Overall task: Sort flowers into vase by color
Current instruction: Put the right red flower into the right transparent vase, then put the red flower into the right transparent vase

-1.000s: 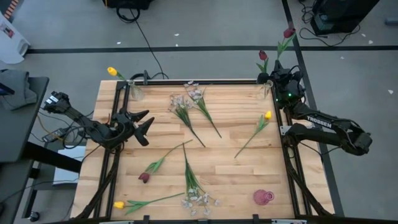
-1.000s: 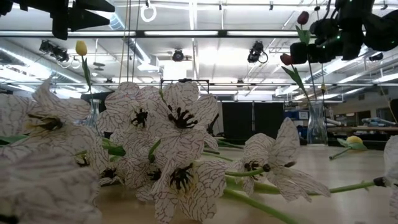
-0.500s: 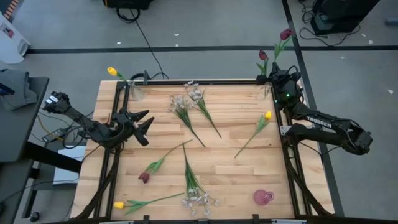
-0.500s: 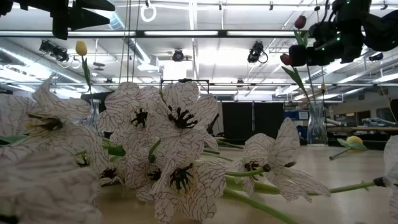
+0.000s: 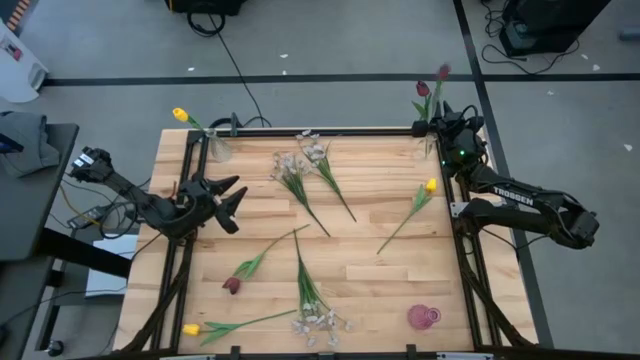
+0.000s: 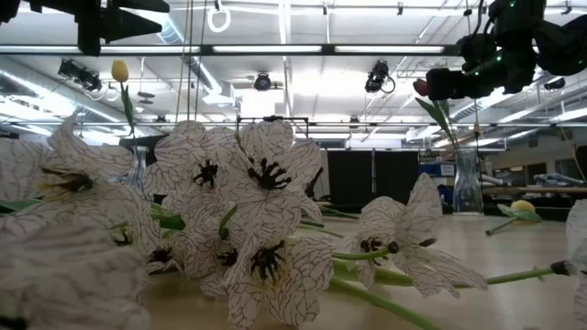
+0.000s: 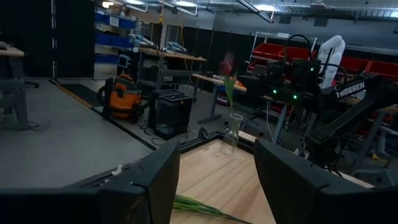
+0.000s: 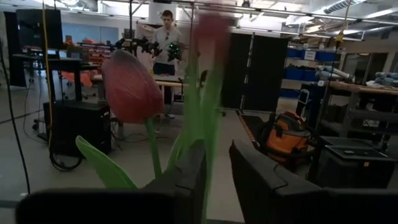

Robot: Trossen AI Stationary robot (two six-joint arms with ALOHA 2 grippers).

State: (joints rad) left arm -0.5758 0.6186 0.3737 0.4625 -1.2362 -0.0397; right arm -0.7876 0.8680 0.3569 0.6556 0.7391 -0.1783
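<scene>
**Red tulip upright between parted fingers over corner vase**

A red tulip [image 8: 210,28] stands nearly upright at the table's far right corner. Its bloom is up and blurred, and its green stem runs down through the gap of the right gripper [image 8: 217,149]. The fingers stand a little apart, wider than the stem, so they do not clamp it. A second red tulip [image 5: 423,88] stands beside it in the clear vase [image 6: 467,183] below, bloom up and leaning slightly.

At the far left corner a yellow tulip [image 5: 180,115] rises from another clear vase [image 5: 218,150].

Other flowers lie flat on the wooden table [image 5: 380,270]:
- Two white sprays [image 5: 300,165] have blossoms toward the far edge and stems slanting toward the near right.
- A yellow tulip [image 5: 430,186] on the right has its stem running toward the near left.
- A red tulip [image 5: 232,285] has its stem running toward the far right.
- A yellow tulip [image 5: 191,329] lies along the near edge, stem to the right.
- A white spray [image 5: 320,320] at the near edge has its stem pointing toward the far edge.

A pink vase [image 5: 424,317] sits at the near right. The left gripper [image 7: 217,152] hangs at the table's left edge, fingers wide apart and empty.
</scene>
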